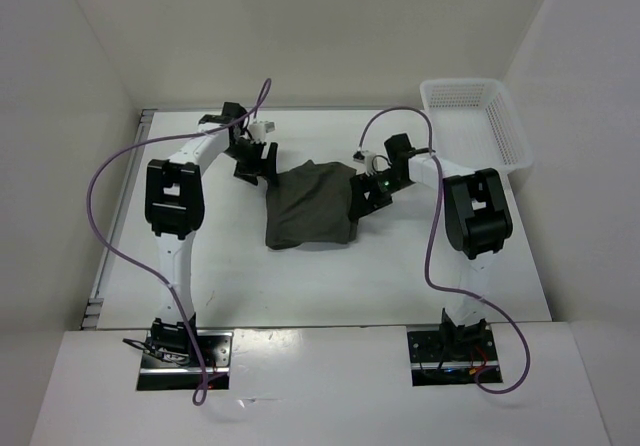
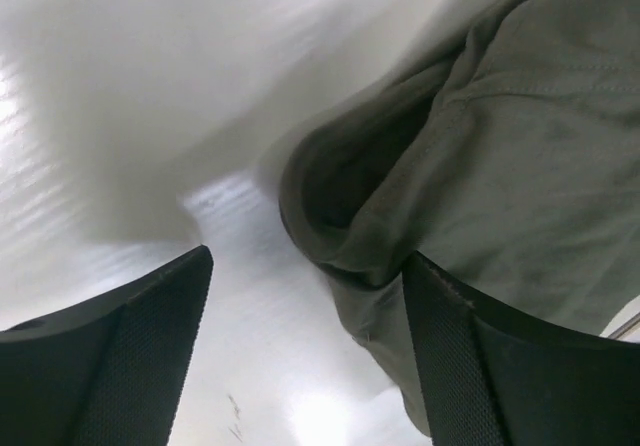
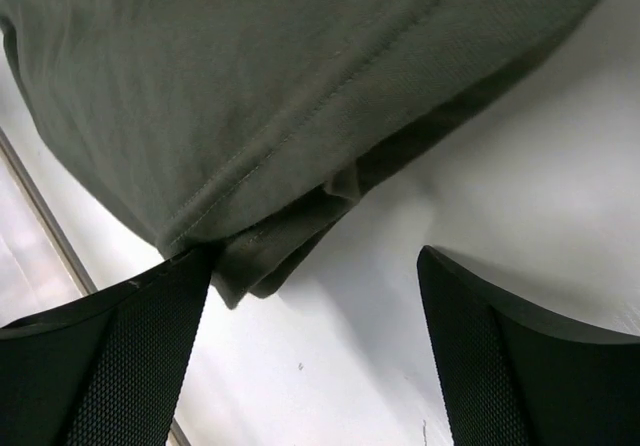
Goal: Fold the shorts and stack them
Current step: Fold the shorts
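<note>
**Folded shorts (image 1: 312,206) lie mid-table**

On the table (image 1: 230,266) the bundle is roughly square with no clear long axis, its near edge facing the arm bases. The white mesh basket (image 1: 478,116) stands at the far right corner, well apart. Only the wrist views show the left gripper (image 2: 307,266) and right gripper (image 3: 318,266) spread wide, each with a fabric edge just beside one finger.

shorts (image 1: 312,206) between grippers, basket (image 1: 478,121) far-right

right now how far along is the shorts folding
Done: the shorts lie in a roughly rectangular bundle, seemingly folded once. In hand: the left hand sits open at its far left corner and the right hand at its right edge, neither gripping yet. Left: further folding and stacking; the basket stands apart at the far right.
</note>
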Robot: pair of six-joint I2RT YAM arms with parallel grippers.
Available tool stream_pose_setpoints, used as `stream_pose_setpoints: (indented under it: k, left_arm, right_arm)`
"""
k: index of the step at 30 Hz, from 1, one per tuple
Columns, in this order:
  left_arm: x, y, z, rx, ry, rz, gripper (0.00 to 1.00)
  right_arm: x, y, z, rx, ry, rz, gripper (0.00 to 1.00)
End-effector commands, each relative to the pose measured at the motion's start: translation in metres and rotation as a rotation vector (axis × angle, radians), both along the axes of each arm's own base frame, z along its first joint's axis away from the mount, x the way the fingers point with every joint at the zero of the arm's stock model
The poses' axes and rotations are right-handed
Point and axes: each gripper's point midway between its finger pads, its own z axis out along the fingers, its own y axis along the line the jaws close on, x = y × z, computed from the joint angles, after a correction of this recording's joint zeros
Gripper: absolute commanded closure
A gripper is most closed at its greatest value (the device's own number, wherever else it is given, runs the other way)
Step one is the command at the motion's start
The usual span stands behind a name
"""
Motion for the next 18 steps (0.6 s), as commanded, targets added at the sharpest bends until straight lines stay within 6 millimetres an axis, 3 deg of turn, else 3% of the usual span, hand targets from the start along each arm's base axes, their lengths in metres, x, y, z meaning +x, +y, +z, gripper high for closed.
stream_pose_setpoints:
  k: [1,2,6,7,9,10,11,13,14,18]
  left_arm:
    - [0.012,-0.008,-0.005,-0.052,-0.019,-0.018,0.18]
    - [0.012,-0.008,-0.005,-0.052,-0.019,-0.018,0.25]
    - [0.01,-0.015,-0.012,-0.095,0.008,-0.031,0.35]
    - [0.009,-0.017,-0.011,-0.112,0.01,-0.036,0.49]
    - [0.01,-0.019,-0.014,-0.122,0.011,-0.039,0.66]
    - [0.01,-0.019,-0.014,-0.123,0.011,-0.039,0.81]
    - [0.012,-0.021,-0.012,-0.134,0.001,-0.043,0.87]
    - [0.016,-0.022,-0.013,-0.135,-0.012,-0.044,0.89]
    - [0.02,-0.019,-0.009,-0.148,-0.022,-0.04,0.89]
    - [0.026,-0.022,-0.006,-0.167,-0.041,-0.047,0.89]
  right_arm:
    - [-0.011,0.005,0.021,0.037,-0.039,0.072,0.15]
    - [-0.013,0.002,0.023,0.02,-0.059,0.095,0.17]
    - [-0.014,-0.017,0.03,-0.01,-0.082,0.086,0.19]
    - [-0.014,-0.021,0.033,-0.011,-0.092,0.086,0.19]
    - [-0.028,-0.025,0.036,-0.016,-0.094,0.108,0.19]
    - [-0.031,-0.025,0.037,-0.017,-0.092,0.108,0.19]
    - [-0.044,-0.018,0.037,0.018,-0.043,0.101,0.16]
    - [-0.046,-0.006,0.042,0.045,-0.051,0.089,0.15]
    - [-0.056,0.007,0.036,0.04,-0.028,0.103,0.13]
    - [-0.062,0.036,0.025,0.049,0.025,0.061,0.11]
